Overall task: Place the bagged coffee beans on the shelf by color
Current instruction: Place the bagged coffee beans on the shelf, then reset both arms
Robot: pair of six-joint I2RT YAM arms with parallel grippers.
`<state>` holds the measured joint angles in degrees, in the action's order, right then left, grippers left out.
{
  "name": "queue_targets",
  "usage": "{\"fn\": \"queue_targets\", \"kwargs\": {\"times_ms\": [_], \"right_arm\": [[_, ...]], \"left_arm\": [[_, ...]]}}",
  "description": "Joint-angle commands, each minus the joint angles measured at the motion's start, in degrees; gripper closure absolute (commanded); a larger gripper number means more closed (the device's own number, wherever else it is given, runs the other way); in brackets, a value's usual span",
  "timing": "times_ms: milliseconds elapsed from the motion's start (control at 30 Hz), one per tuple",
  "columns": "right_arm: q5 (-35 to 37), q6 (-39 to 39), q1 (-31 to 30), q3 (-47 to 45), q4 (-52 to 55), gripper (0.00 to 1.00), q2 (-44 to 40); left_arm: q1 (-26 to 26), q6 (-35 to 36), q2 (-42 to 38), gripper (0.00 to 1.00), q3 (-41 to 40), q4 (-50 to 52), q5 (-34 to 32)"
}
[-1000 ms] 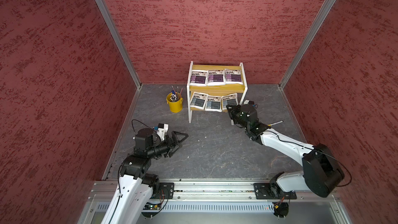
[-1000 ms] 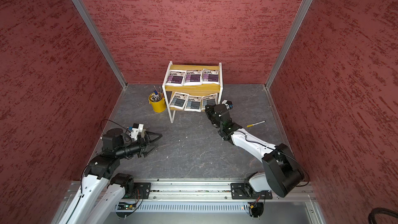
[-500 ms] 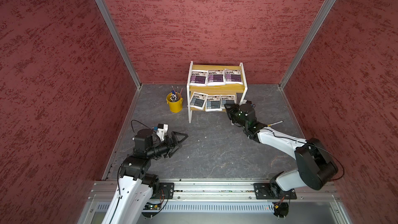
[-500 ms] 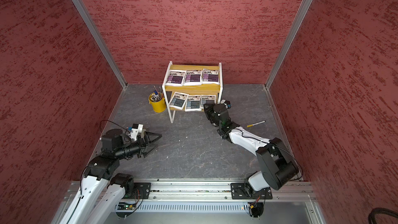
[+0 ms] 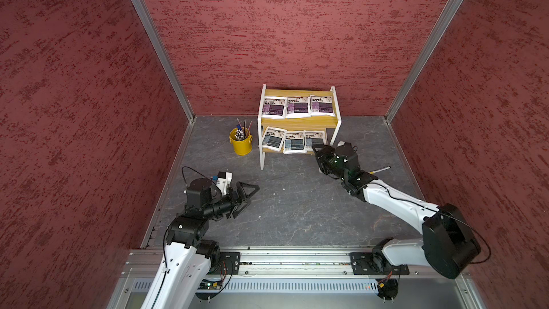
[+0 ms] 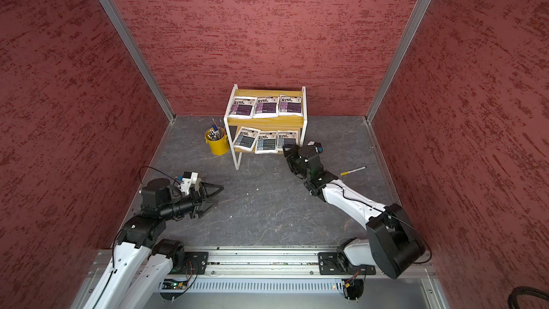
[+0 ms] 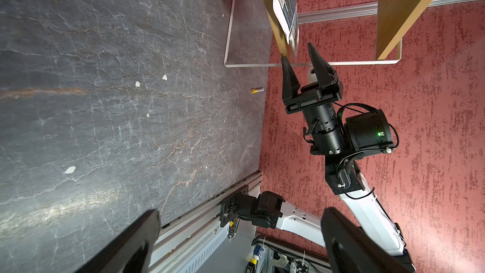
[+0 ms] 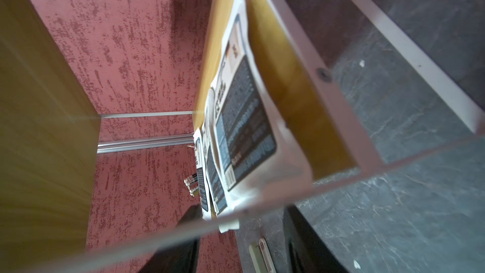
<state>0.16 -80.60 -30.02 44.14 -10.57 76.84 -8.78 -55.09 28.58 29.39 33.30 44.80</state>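
Note:
The shelf (image 5: 297,121) stands at the back wall. Three purple-labelled bagged coffee beans (image 5: 297,107) lie in a row on its upper board, and three blue-grey ones on the lower board. My right gripper (image 5: 318,151) is at the front right corner of the lower board. Its jaws stand open on either side of the edge of the rightmost blue-grey bag (image 8: 244,116), which rests on the board. The left wrist view shows the right gripper (image 7: 298,52) with its fingers apart around the board's end. My left gripper (image 5: 249,197) hovers open and empty over the floor at front left.
A yellow pen bucket (image 5: 241,144) stands just left of the shelf. A loose pen (image 5: 380,169) lies on the grey floor right of my right arm. Red walls close in three sides, and a metal rail (image 5: 297,258) runs along the front.
My right gripper was already at the shelf with the blue-grey bag. It laid the bag flat on the lower board and opened its jaws. The left arm stayed still.

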Motion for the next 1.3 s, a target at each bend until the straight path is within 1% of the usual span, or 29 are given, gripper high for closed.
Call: {"fn": "queue_targets", "kwargs": {"times_ms": [0,233,367,500,633,700,733,767,833,933,1000,1100,1167,1200,1267], "right_arm": [[1.24,0.0,-0.56,-0.88,7.76,0.43,-2.22],[1.67,-0.57,-1.59,-2.91,13.43,0.41,-6.72],[0.89,2.01,-2.02,-3.16,20.32,0.41,-10.5],[2.55,9.81,-1.8,-1.12,30.96,0.4,-15.06],[2.65,18.54,-0.02,0.98,38.58,0.4,-17.94],[4.05,24.13,1.19,3.1,43.25,0.4,-19.12],[5.13,26.73,1.71,4.24,45.24,0.38,-19.54],[6.76,29.31,2.33,5.34,47.22,0.34,-20.0],[9.53,33.95,3.97,6.91,49.36,0.26,-20.94],[10.3,41.91,6.79,6.34,46.52,0.25,-22.92],[10.98,45.19,8.61,5.76,44.67,0.25,-23.43],[11.29,49.88,11.2,5.44,41.85,0.22,-22.3],[10.72,53.25,12.36,5.0,39.03,0.22,-20.47],[10.54,54.52,12.83,4.58,37.64,0.22,-19.52],[10.6,56.68,13.87,3.59,34.03,0.17,-17.57]], "left_arm": [[0.43,-0.56,-0.52,0.0,-0.89,-1.77,0.34],[0.43,-0.6,-0.43,0.0,-0.9,-1.76,-0.12],[0.49,0.07,0.29,0.0,-0.24,-1.06,-0.89],[0.77,2.67,2.1,0.0,1.47,1.07,-1.93],[1.37,6.16,4.25,0.0,3.97,2.57,-2.47],[1.88,8.87,5.48,0.0,5.83,4.38,-3.58],[2.23,10.14,5.97,0.0,6.69,5.35,-4.17],[2.67,11.7,6.66,0.0,7.77,6.46,-5.06],[3.48,14.68,8.05,0.0,9.61,9.02,-7.64],[4.83,19.09,10.61,0.0,12.51,12.52,-13.66],[5.61,21.84,11.86,0.0,14.49,14.41,-19.19],[7.09,24.06,12.28,0.0,14.91,12.52,-25.36],[7.38,25.06,13.33,0.0,14.75,11.07,-31.22],[7.69,25.39,13.85,0.0,14.44,9.54,-33.1],[8.2,27.42,15.32,0.0,13.66,5.69,-36.28]]}}
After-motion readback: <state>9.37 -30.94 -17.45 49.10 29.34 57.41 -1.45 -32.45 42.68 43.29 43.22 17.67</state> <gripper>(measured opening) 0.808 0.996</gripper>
